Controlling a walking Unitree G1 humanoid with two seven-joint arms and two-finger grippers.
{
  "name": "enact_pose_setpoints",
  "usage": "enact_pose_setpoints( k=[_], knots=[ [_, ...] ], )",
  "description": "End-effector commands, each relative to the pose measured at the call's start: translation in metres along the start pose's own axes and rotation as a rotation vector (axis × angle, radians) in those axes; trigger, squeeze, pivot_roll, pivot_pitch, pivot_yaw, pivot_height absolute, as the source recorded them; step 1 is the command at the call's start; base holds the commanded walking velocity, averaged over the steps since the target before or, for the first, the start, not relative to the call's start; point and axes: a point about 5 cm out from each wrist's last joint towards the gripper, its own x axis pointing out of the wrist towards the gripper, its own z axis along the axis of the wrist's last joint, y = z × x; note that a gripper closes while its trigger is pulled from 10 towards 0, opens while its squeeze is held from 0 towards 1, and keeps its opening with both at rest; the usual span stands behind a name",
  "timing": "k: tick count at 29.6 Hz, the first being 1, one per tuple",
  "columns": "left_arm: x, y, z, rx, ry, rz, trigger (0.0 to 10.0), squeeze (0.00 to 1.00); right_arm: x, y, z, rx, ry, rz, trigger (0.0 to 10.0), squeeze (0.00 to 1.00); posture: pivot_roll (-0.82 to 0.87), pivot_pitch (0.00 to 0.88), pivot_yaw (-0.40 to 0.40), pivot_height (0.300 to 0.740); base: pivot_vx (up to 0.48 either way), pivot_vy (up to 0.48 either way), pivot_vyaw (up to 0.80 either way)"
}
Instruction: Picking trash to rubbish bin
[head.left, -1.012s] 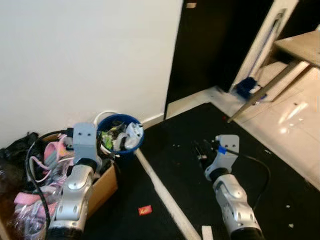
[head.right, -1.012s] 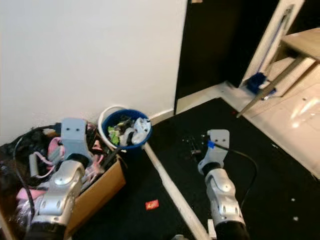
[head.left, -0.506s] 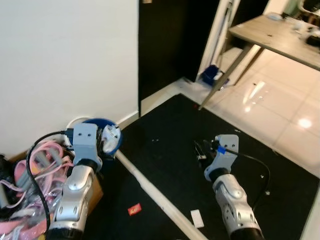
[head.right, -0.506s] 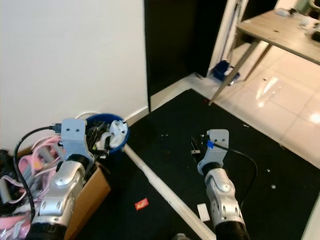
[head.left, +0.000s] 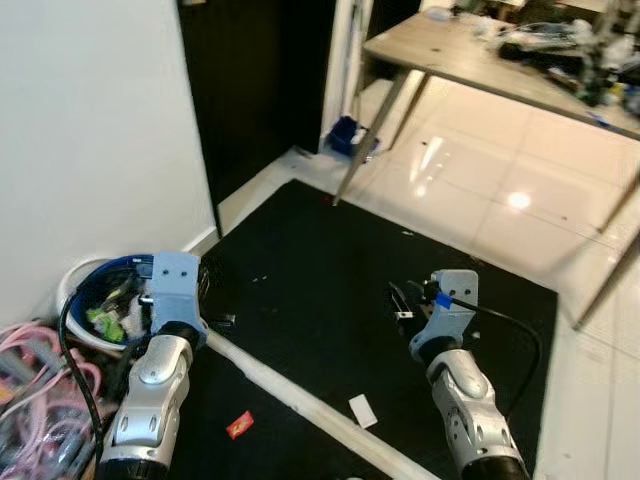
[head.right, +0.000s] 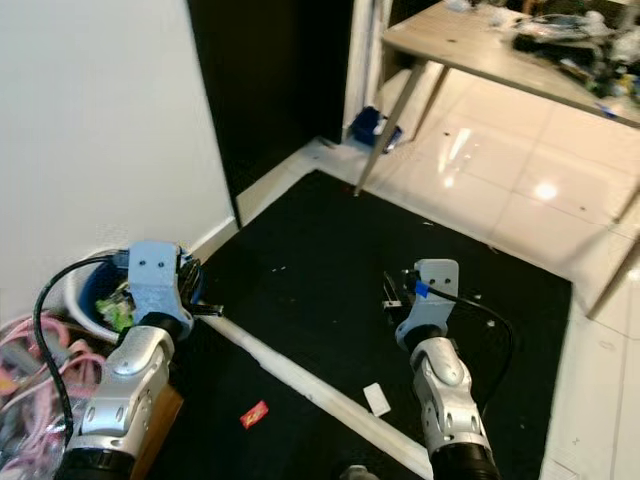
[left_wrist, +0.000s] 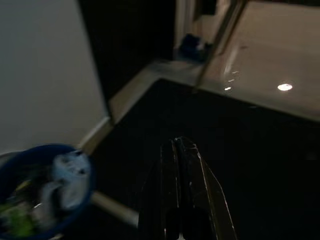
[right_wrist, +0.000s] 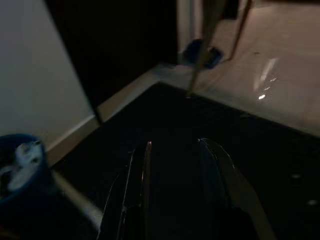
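Wrappers (head.left: 239, 425) litter black mat (head.left: 330, 270) beside bin (head.left: 105, 300).

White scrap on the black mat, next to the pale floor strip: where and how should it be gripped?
The white scrap lies flat, so come straight down from above and pinch across its shorter sides. The right tool, open, looks better placed than the shut left tool.

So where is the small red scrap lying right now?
The small red scrap lies on the black mat, low in the head views between the arms, beside the white floor strip.
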Motion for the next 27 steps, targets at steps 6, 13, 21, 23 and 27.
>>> enact_pose_setpoints(
  k=[6,13,21,23,27],
  knots=[
    [-0.0051,0.0001,-0.0049,0.0,0.015,-0.01,10.0,0.0,-0.0043,0.0008,-0.006,0.014,0.023,-0.006,10.0,0.0,0.02,0.126,-0.008,0.74,0.0,0.0,-0.65],
    [-0.008,0.0006,-0.0083,-0.005,0.022,-0.002,10.0,0.0,-0.0048,0.0012,-0.0063,0.012,0.025,-0.003,10.0,0.0,0.02,0.12,-0.013,0.74,0.0,0.0,-0.65],
    [-0.0096,0.0014,-0.0096,0.001,0.021,0.003,10.0,0.0,-0.0071,-0.0014,-0.0072,0.008,0.029,-0.007,10.0,0.0,0.02,0.111,-0.012,0.74,0.0,0.0,-0.65],
    [-0.0098,0.0017,-0.0097,0.003,0.02,0.003,10.0,0.0,-0.0076,-0.0017,-0.0073,0.01,0.028,-0.011,10.0,0.0,0.02,0.114,-0.012,0.74,0.0,0.0,-0.65],
    [-0.0092,0.0005,-0.0092,0.003,0.018,-0.009,10.0,0.0,-0.0074,-0.0009,-0.0073,0.01,0.028,-0.008,10.0,0.0,0.02,0.109,-0.011,0.74,0.0,0.0,-0.65]
  ],
)
